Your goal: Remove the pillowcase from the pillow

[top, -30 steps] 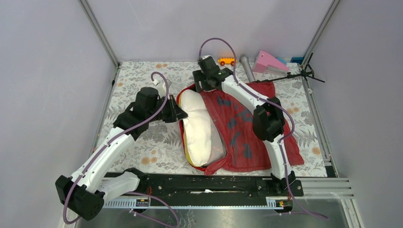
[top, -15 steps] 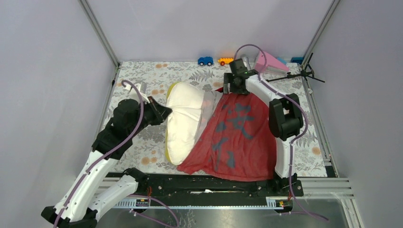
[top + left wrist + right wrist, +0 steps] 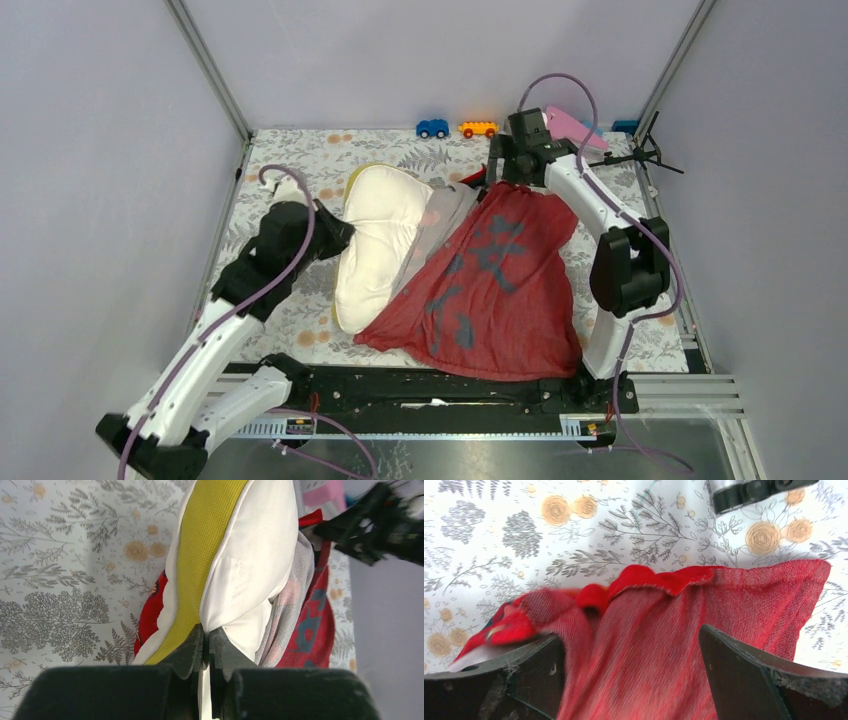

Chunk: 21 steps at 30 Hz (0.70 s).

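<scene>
Pillowcase (image 3: 490, 280) sliding farther off the pillow (image 3: 375, 240), your left gripper (image 3: 206, 641) pinching the pillow's edge, your right gripper (image 3: 629, 667) gaping wide over the pillowcase.

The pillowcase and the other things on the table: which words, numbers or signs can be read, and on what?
On the pillowcase: large dark characters on the dull red cloth, too creased and blurred to read.
On the pillow, the blue toy car, the orange toy car: no text visible.
</scene>
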{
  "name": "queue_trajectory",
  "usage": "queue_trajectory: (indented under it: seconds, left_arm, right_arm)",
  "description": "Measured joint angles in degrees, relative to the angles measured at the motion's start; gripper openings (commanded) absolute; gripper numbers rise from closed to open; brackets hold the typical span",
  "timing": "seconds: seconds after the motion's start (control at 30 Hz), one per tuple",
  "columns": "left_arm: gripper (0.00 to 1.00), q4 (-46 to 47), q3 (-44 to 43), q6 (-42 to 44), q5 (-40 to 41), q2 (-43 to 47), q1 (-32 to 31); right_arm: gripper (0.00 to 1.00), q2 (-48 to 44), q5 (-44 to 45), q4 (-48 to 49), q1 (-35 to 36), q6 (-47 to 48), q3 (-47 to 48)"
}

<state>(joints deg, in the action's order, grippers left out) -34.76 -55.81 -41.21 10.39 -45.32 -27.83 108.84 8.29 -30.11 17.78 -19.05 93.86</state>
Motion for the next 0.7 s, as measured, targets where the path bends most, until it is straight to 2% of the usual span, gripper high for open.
queue_trajectory:
  seconds: [0.17, 0.37, 0.53, 0.7]
  left_arm:
    - [0.0, 2.0, 0.8, -0.7, -1.4, -7.1, 0.3]
    - [0.0, 3.1, 2.0, -0.7, -1.6, -9.5, 0.5]
    - [0.0, 3.7, 2.0, -0.6, -1.5, -10.2, 0.6]
    - [0.0, 1.0, 0.7, 0.9, 1.6, -10.3, 0.5]
  right_arm:
    - [1.0, -5.8, 4.3, -1.2, 7.6, 2.2, 0.1]
    - [1.0, -11.1, 4.5, -0.8, 22.4, 2.9, -0.1]
    - [1.0, -11.9, 4.6, 0.9, 32.5, 1.6, -2.3]
    - [1.0, -11.9, 4.7, 2.7, 37.3, -0.3, -9.4]
